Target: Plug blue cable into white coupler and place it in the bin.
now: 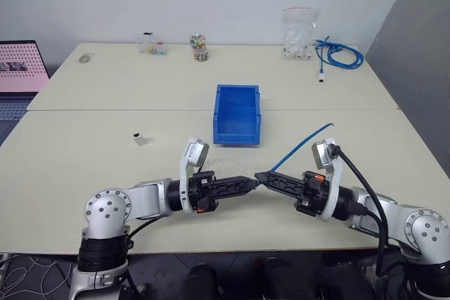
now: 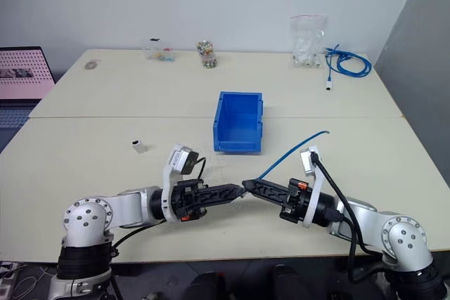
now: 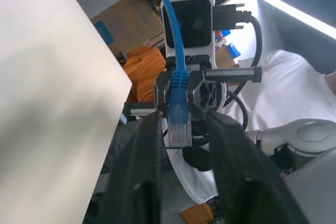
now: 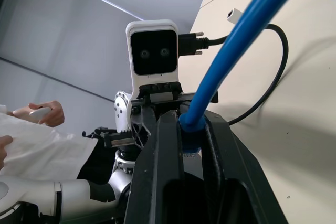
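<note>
Blue cable (image 1: 302, 142) clamped in my right claw (image 1: 261, 176), plug facing my part-open left claw (image 1: 247, 183); white coupler (image 1: 139, 138) lies left.

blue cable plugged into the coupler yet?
No. The white coupler lies alone on the table; the blue cable hangs from the shut right pincer, its plug bare.

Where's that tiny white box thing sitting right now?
The tiny white boxy coupler lies alone on the cream tabletop, on the robot's left, well left of the bright blue plastic bin and beyond the left pincer.
</note>
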Controlling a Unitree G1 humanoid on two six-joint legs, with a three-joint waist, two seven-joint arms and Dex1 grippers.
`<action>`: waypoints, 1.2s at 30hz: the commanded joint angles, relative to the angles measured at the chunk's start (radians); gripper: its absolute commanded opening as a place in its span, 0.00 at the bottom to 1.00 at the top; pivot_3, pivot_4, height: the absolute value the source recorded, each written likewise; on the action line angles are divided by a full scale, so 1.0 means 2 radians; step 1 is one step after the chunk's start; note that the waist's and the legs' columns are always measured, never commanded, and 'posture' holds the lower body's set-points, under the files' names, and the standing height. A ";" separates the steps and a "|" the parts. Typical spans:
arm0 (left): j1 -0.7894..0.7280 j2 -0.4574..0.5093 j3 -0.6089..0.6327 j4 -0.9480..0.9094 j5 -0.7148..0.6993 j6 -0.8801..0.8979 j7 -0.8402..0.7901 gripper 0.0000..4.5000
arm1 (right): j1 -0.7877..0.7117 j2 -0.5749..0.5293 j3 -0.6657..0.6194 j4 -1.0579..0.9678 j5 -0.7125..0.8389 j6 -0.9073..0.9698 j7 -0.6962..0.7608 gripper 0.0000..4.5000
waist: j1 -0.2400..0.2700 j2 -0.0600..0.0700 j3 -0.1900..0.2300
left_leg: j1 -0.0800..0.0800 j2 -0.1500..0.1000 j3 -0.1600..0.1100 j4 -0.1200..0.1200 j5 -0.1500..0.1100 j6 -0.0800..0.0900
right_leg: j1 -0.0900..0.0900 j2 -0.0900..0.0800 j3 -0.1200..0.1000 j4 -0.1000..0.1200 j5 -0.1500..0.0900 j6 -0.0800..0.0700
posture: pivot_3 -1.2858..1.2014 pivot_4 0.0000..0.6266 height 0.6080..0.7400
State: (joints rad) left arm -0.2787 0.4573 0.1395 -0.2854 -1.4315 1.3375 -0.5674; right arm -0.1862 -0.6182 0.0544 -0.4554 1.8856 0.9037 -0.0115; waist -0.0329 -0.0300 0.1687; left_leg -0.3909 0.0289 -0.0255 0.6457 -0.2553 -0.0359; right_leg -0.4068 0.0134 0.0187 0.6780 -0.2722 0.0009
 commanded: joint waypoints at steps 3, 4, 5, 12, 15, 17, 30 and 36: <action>0.042 0.056 -0.027 -0.109 0.070 -0.055 -0.060 0.60 | -0.034 0.006 0.004 0.042 -0.042 0.012 0.041 0.04 | 0.001 0.000 0.001 | 0.000 0.000 0.000 0.000 0.000 0.000 | 0.000 0.000 0.000 0.000 0.000 0.000 | 0.52 0.24 1.00; 0.057 0.068 -0.029 -0.126 0.089 -0.068 -0.065 0.64 | -0.043 0.008 0.008 0.053 -0.057 0.017 0.053 0.04 | 0.000 0.000 0.001 | 0.000 0.000 0.000 0.000 0.000 0.000 | 0.000 0.000 0.000 0.000 0.000 0.000 | 0.52 0.24 1.00; 0.081 0.077 -0.028 -0.143 0.112 -0.086 -0.061 0.67 | -0.054 0.012 0.012 0.068 -0.071 0.022 0.066 0.04 | 0.000 0.000 0.001 | 0.000 0.000 0.000 0.000 0.000 0.000 | -0.001 0.000 0.001 0.000 0.000 0.000 | 0.52 0.24 1.00; 0.207 -0.004 0.006 -0.195 0.376 -0.264 0.185 0.95 | -0.138 0.055 0.031 0.162 -0.159 0.051 0.144 0.04 | 0.003 0.001 0.003 | 0.000 0.001 0.000 -0.001 0.000 0.000 | -0.002 -0.001 0.003 0.000 0.000 0.000 | 0.52 0.24 1.00; 0.216 -0.071 0.064 -0.179 0.448 -0.337 0.276 0.95 | -0.159 0.070 0.035 0.188 -0.204 0.058 0.172 0.04 | 0.008 0.001 0.004 | -0.001 0.001 0.000 0.000 0.000 0.000 | -0.002 -0.002 0.001 -0.001 0.000 0.000 | 0.52 0.24 1.00; 0.222 -0.087 0.085 -0.159 0.497 -0.378 0.306 0.95 | -0.167 0.080 0.032 0.202 -0.220 0.064 0.185 0.04 | 0.009 0.000 0.004 | -0.002 0.001 0.000 0.000 0.000 0.000 | -0.002 -0.003 0.001 -0.001 0.000 0.000 | 0.52 0.24 1.00; 0.069 -0.124 0.067 0.107 0.577 -0.520 0.295 0.95 | -0.177 0.110 -0.007 0.211 -0.285 0.091 0.212 0.04 | 0.015 0.000 0.004 | -0.004 0.000 0.001 0.001 0.000 0.000 | -0.002 -0.003 -0.001 -0.001 0.001 0.001 | 0.52 0.24 1.00; 0.002 -0.133 0.075 0.185 0.591 -0.536 0.322 0.95 | -0.139 0.105 -0.047 0.168 -0.272 0.105 0.180 0.04 | 0.015 0.000 0.004 | -0.004 0.000 0.000 0.000 0.000 0.000 | -0.002 -0.003 -0.001 -0.002 0.001 0.001 | 0.52 0.24 1.00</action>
State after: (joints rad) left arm -0.2384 0.1929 0.2891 0.0557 -0.2734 0.2957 0.0660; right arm -0.4795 -0.4043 0.0109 -0.0548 1.3100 1.1042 0.3690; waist -0.0029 -0.0308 0.1763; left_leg -0.3994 0.0295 -0.0254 0.6463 -0.2554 -0.0359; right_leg -0.4102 0.0069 0.0161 0.6746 -0.2704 0.0027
